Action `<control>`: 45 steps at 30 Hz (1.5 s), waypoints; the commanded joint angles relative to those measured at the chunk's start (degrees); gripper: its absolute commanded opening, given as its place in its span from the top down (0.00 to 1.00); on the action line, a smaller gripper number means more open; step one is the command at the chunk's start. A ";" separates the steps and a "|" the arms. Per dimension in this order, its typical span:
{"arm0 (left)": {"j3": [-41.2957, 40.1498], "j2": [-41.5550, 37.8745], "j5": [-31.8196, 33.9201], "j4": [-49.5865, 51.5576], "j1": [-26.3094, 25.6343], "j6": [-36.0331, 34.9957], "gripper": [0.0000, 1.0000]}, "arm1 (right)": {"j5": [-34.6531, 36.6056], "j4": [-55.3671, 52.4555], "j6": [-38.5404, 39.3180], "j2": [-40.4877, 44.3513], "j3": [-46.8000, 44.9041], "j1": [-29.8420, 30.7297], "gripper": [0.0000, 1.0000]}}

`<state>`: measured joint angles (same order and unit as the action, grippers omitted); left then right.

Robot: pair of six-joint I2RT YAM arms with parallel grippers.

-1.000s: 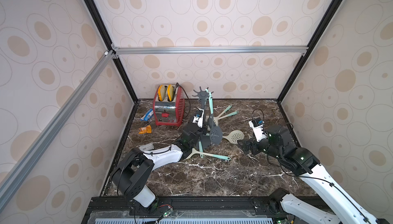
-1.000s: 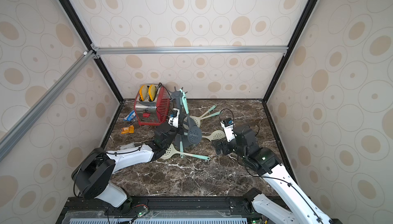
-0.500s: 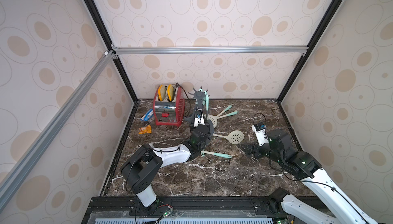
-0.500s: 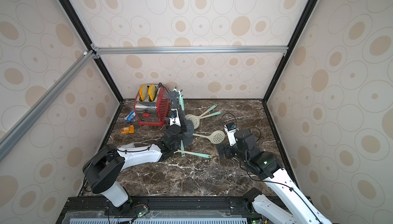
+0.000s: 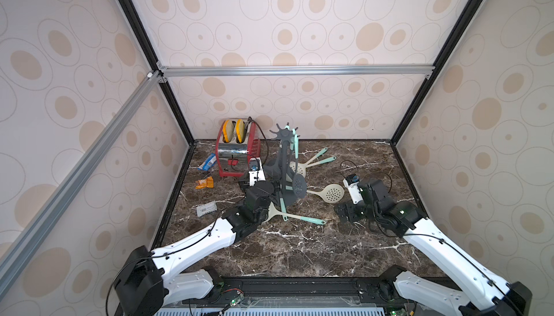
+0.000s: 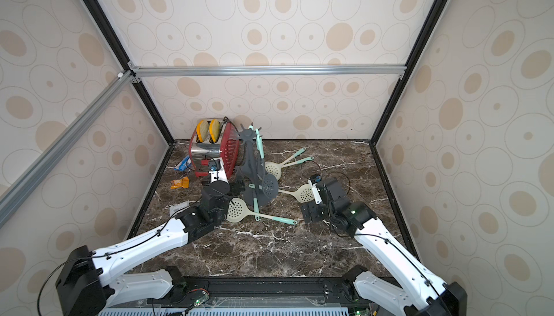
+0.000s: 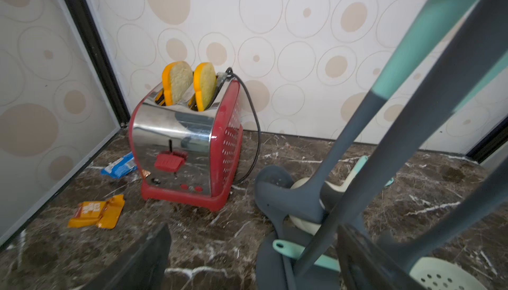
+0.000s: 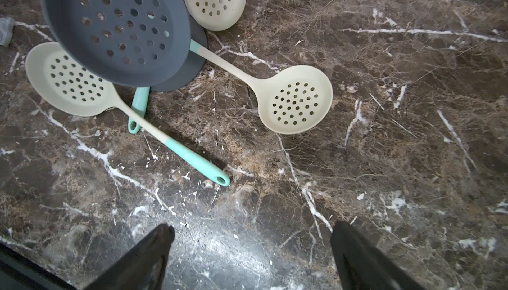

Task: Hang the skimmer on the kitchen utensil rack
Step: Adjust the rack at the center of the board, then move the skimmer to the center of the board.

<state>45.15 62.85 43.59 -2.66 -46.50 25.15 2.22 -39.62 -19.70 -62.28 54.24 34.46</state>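
Observation:
The kitchen utensil rack [image 5: 282,161] stands mid-table, a dark grey pole with a hook crown and round base, seen in both top views [image 6: 249,155]. A grey skimmer [image 5: 299,184] with a mint handle hangs from a hook on the crown, head down beside the pole [image 6: 269,185]; its head also shows in the right wrist view [image 8: 115,24]. My left gripper [image 7: 253,258] is open beside the rack, well above its foot, holding nothing, with the pole [image 7: 343,206] just inside one finger. My right gripper [image 8: 250,247] is open over bare table to the right [image 5: 347,212].
Several cream skimmers with mint handles lie around the rack's base [image 5: 331,193] [image 5: 271,209] [image 5: 299,169]. A red toaster [image 5: 238,149] with two bread slices stands at the back left. Blue [image 5: 207,161], orange [image 5: 204,183] and grey [image 5: 206,208] packets lie at the left.
My left gripper has opened and let go of the grey skimmer, which now hangs on the rack. My right arm has lowered, still open.

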 commanded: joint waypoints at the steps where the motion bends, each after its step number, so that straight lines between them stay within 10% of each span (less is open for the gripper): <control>1: 1.57 -4.46 -2.58 21.28 0.14 7.46 0.01 | -3.57 -1.03 -1.46 -4.87 4.64 -1.86 0.05; 15: -5.95 -12.01 -38.73 31.70 15.49 11.92 0.10 | -17.32 0.63 -3.08 -14.05 4.95 -6.58 0.18; 27: -11.83 1.45 -58.18 17.54 28.82 8.68 0.23 | -10.48 22.11 -18.56 -6.91 -11.08 11.94 0.35; 39: -12.34 12.49 -71.13 4.65 28.66 5.21 0.36 | -5.45 16.11 -14.70 0.35 -11.26 11.86 0.36; 45: -15.21 7.34 -69.75 -0.28 20.72 7.64 0.37 | -3.11 14.32 -15.40 5.70 -14.42 11.81 0.38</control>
<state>31.14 73.10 -24.45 1.96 -22.06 32.23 -3.20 -22.55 -34.96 -58.52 41.56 46.22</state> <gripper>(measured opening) 0.635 0.627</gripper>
